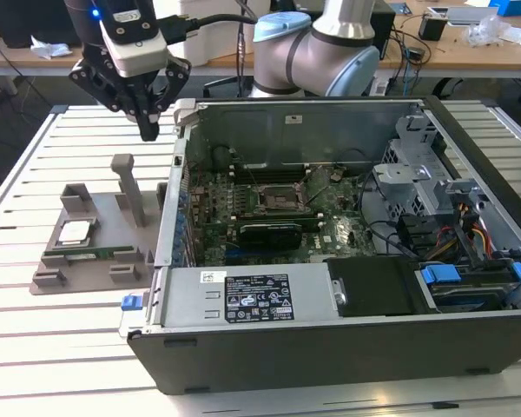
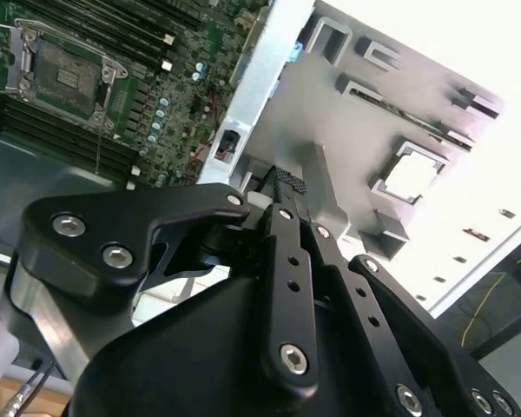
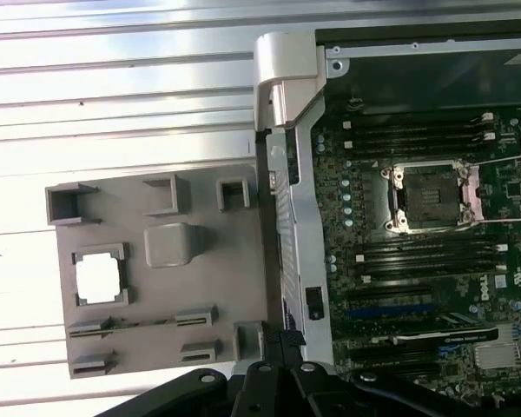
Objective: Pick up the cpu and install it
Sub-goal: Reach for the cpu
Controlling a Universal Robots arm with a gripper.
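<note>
**Claw closed and empty above the tray, cpu in its pocket**

Exterior view: we see the gripper (image 1: 149, 130) in the upper left of the frame, pointing down. Its fingers are pressed together with nothing between them. It hangs over the gap between the grey holder tray (image 1: 108, 228) and the near wall of the open computer case (image 1: 330, 352). The cpu (image 1: 75, 232) lies flat in a square pocket of that tray. It sits lower in the frame than the claw and toward the exterior view's left, well apart from the fingertips. An upright grey post (image 1: 127, 187) on the tray stands between the two. The cpu is square, so we read no long axis; its edges run with the tray's sides. A narrow green memory stick (image 1: 91, 254) lies in a slot just beside it. Inside the case, the black cpu socket (image 1: 282, 198) on the motherboard looks empty.

Second wrist view: the closed fingers (image 2: 288, 208) end over the tray's edge next to the case wall. The cpu (image 2: 412, 176) shows bright in its pocket, beyond the post from the fingertips. The socket (image 2: 65, 74) lies on the other side of the wall, with its frame raised.

First wrist view: the cpu (image 3: 99, 280) fills its pocket in the tray (image 3: 217, 278). The socket (image 3: 430, 195) holds no chip. The claw sits between them, over the case wall.
</note>
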